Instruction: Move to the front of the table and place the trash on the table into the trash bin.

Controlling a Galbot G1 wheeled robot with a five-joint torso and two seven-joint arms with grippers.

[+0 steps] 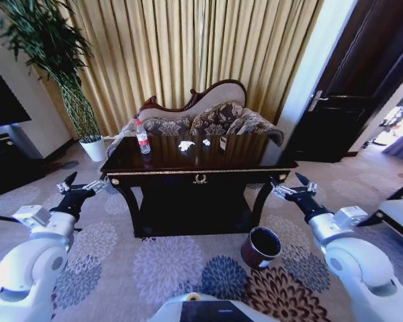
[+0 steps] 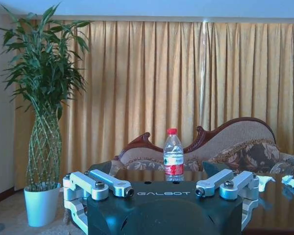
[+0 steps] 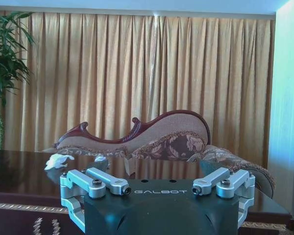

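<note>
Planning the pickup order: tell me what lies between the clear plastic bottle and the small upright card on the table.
Two crumpled white paper scraps, seen in the head view.

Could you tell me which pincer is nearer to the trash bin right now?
Right. The right pincer hovers well above and to the right of the trash bin; the left pincer is far across, beyond the table's other end.

"GALBOT" is printed on the left gripper (image 2: 163,192) housing; likewise on the right gripper (image 3: 160,190) housing.
</note>
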